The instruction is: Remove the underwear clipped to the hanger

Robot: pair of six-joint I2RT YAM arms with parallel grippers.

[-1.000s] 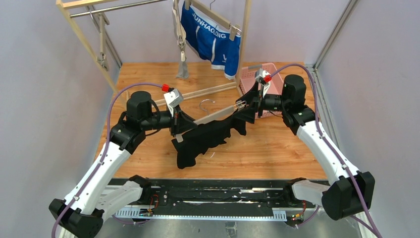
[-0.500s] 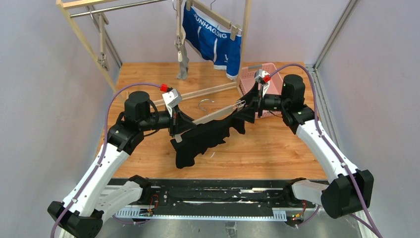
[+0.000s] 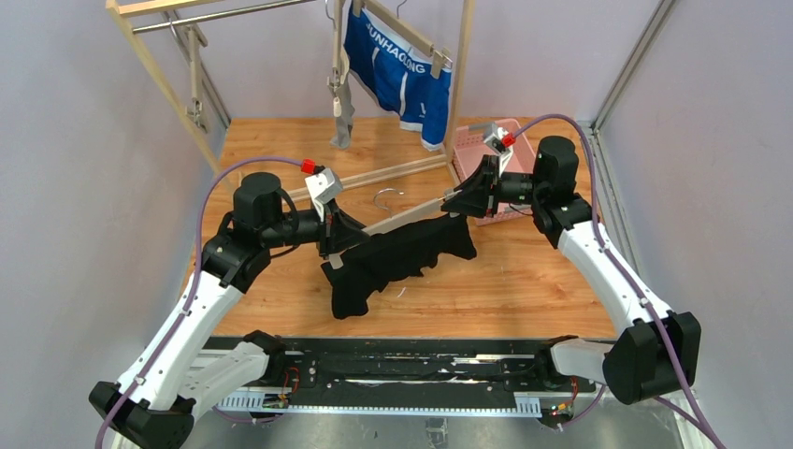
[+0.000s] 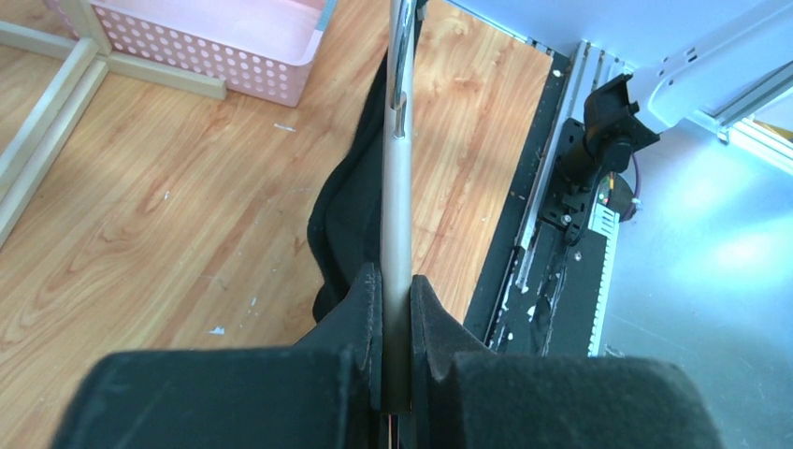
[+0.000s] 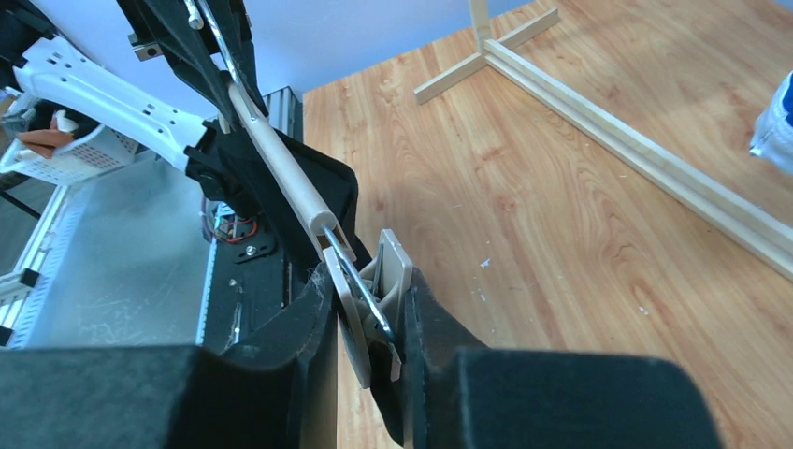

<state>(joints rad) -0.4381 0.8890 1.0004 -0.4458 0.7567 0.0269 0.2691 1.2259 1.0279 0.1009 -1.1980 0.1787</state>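
Observation:
The black underwear (image 3: 397,259) droops from a pale hanger (image 3: 404,219) held level between both arms above the wooden floor. My left gripper (image 3: 333,241) is shut on the hanger's left end; in the left wrist view the bar (image 4: 397,187) runs out from between the jaws of the left gripper (image 4: 395,301), with black cloth (image 4: 346,220) beside it. My right gripper (image 3: 455,200) is closing on the clip (image 5: 367,313) at the bar's right end (image 5: 281,168). Blue underwear (image 3: 400,73) with white lettering and a grey one (image 3: 342,126) hang on the rack at the back.
A wooden rack (image 3: 166,86) stands at the back, its base rail (image 3: 397,171) lying on the floor just behind the hanger. A pink perforated basket (image 3: 479,150) sits behind my right gripper. Grey walls close in on both sides.
My right gripper's jaws have nearly closed around the clip and its wrist has turned a little. The black underwear's right end has shifted slightly right and lower. The left arm has held still.

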